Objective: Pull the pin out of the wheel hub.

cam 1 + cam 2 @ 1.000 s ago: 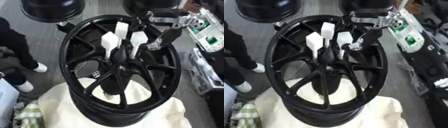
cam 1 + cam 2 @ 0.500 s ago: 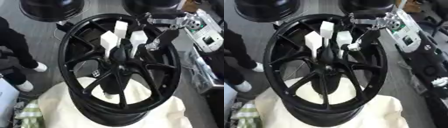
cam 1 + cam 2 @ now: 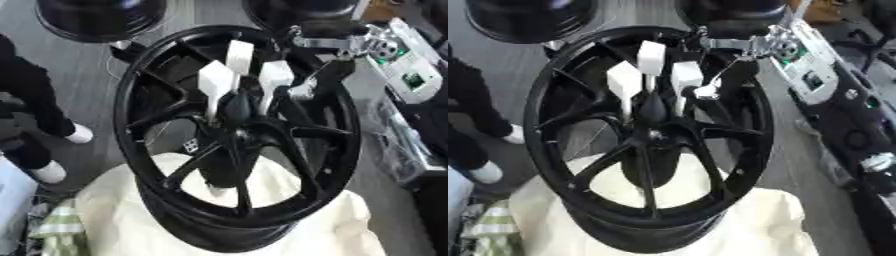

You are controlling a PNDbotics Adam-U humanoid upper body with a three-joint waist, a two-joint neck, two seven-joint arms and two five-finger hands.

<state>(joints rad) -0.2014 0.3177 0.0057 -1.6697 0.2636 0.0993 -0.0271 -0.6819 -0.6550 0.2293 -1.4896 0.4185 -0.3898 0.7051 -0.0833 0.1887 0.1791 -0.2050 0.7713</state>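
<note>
Wheel hub (image 3: 236, 135), black, lying flat on cream cushion (image 3: 289, 225). Right hand (image 3: 293, 90) reaching in from far right beside white pins (image 3: 216, 82) at centre; finger state not discernible.

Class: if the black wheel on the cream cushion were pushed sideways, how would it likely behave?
The black wheel looks rigid, so it probably would not flex. Lying flat on the soft cream cushion, it might slide. Its thick rim suggests it is heavy.

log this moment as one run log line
stage: reaching | right hand: at wheel hub, beside white pins | pins: in hub | left hand: not in view
</note>
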